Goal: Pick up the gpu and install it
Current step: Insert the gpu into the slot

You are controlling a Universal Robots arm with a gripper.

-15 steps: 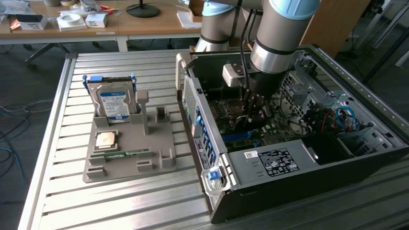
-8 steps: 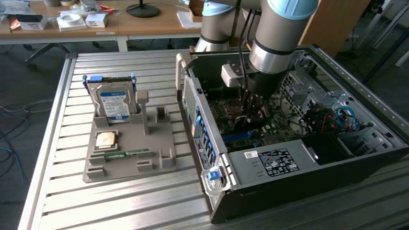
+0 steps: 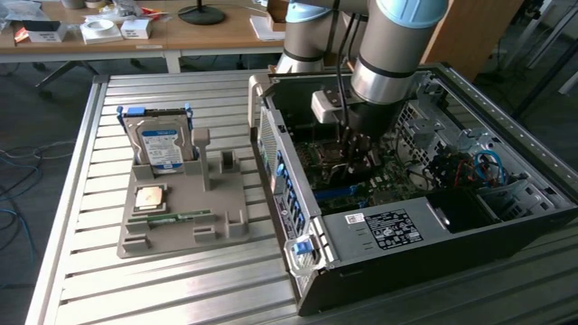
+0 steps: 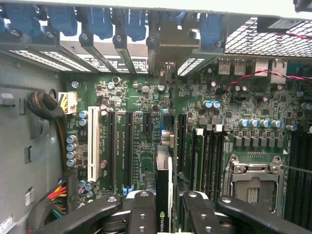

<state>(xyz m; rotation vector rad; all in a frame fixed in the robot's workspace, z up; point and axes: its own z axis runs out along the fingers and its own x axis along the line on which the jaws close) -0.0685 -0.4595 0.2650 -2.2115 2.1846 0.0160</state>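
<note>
My gripper [image 4: 165, 214] reaches down inside the open computer case [image 3: 407, 230], over the green motherboard [image 4: 141, 146]. It is shut on the gpu [image 4: 164, 185], a thin dark card seen edge-on with a green logo on its rim. One black finger [image 4: 141, 212] sits on each side of the card. The card stands upright, in line with an expansion slot between the long black slots and the memory slots. Its far end points toward the metal bracket [image 4: 165, 46] at the case's rear openings. Whether it sits fully in the slot I cannot tell. In the exterior view the gripper [image 3: 355, 152] is low in the case.
On the slatted table, a grey holder [image 3: 181, 203] carries the silver hard drive [image 3: 162, 142], a processor chip [image 3: 149, 198] and a green memory stick [image 3: 172, 218]. Inside the case are the empty processor socket [image 4: 251, 180], a cable bundle [image 4: 46, 105] and blue slot clips [image 4: 97, 19].
</note>
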